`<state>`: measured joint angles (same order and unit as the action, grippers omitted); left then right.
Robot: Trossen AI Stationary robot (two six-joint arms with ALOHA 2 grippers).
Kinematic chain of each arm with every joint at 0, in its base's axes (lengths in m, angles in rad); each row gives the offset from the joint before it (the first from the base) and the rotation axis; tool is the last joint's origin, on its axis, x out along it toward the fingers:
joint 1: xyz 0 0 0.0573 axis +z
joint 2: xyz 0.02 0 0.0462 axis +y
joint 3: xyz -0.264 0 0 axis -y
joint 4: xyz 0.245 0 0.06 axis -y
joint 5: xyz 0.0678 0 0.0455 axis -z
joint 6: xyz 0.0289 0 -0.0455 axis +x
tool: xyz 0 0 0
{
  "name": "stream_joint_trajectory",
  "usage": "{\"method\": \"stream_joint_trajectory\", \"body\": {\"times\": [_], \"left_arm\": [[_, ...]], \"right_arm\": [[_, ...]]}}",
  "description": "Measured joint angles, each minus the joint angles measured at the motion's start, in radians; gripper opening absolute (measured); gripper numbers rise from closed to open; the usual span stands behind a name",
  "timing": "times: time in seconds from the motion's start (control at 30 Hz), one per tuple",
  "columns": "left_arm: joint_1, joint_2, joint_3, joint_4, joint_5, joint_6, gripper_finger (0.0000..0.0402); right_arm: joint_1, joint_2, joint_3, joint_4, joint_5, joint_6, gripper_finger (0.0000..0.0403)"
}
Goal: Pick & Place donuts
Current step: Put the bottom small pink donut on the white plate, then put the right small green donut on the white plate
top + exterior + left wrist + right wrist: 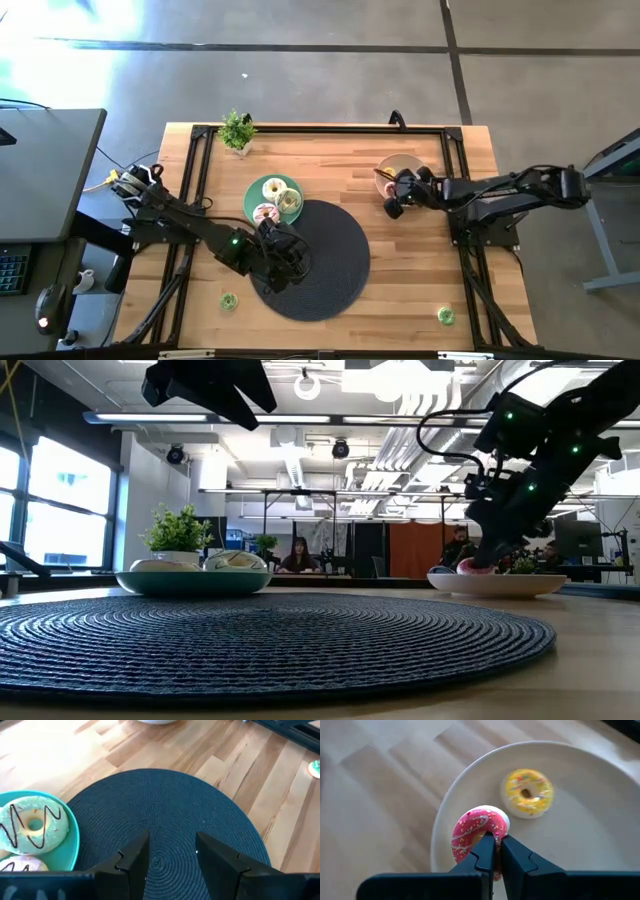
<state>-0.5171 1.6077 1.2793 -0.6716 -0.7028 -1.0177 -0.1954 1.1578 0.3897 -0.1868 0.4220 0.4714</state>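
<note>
On the dark round mat (315, 262) nothing lies. Left gripper (170, 852) hovers above it, fingers apart. Beside it, plate (250, 200) holds three donuts (274, 188). Right gripper (496, 851) pinches pink donut (475, 830) in bowl (600, 785) beyond the mat, beside yellow donut (528, 791); two green donuts (229, 300) remain near the mat.

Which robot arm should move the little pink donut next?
The right arm. Its jaws are already shut on the little pink donut in the beige bowl. The left gripper hovers open and empty over the dark mat, far from that bowl.
</note>
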Motion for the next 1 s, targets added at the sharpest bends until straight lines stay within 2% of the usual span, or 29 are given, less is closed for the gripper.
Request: {"method": "stream_joint_trajectory", "body": {"times": [0.13,0.37,0.53,0.6,0.67,0.77,0.87,0.93,1.0], "left_arm": [[0.001,0.0,0.0,0.0,0.022,0.0,0.0159],[0.0,0.0,0.0,0.0,0.028,0.0,0.0159],[0.0,0.0,0.0,-0.002,0.039,0.0,0.0159],[0.0,0.0,0.0,-0.002,0.039,0.0,0.0159],[0.0,0.0,0.0,-0.002,0.039,0.0,0.0159],[0.0,0.0,0.0,-0.002,0.039,0.0,0.0159],[0.0,0.0,0.0,-0.002,0.039,0.0,0.0159],[0.0,0.0,0.0,-0.002,0.039,0.001,0.0159],[0.0,0.0,0.0,-0.002,0.033,0.001,0.0159]], "right_arm": [[-0.002,0.0,0.0,0.012,-0.038,-0.088,0.0051],[-0.002,-0.035,0.0,0.03,-0.056,-0.097,0.011],[-0.001,-0.12,0.0,0.024,-0.065,-0.099,0.0126],[-0.001,-0.17,0.001,0.016,-0.1,-0.098,0.0126],[-0.001,-0.224,0.002,0.002,-0.214,-0.091,0.0125],[0.039,-0.296,0.002,-0.024,-0.522,-0.086,0.0125],[0.15,-0.341,0.002,-0.025,-0.773,-0.032,0.0125],[0.257,-0.355,0.002,-0.024,-0.863,0.017,0.0125],[0.379,-0.356,0.002,-0.024,-0.885,0.081,0.0124]]}}
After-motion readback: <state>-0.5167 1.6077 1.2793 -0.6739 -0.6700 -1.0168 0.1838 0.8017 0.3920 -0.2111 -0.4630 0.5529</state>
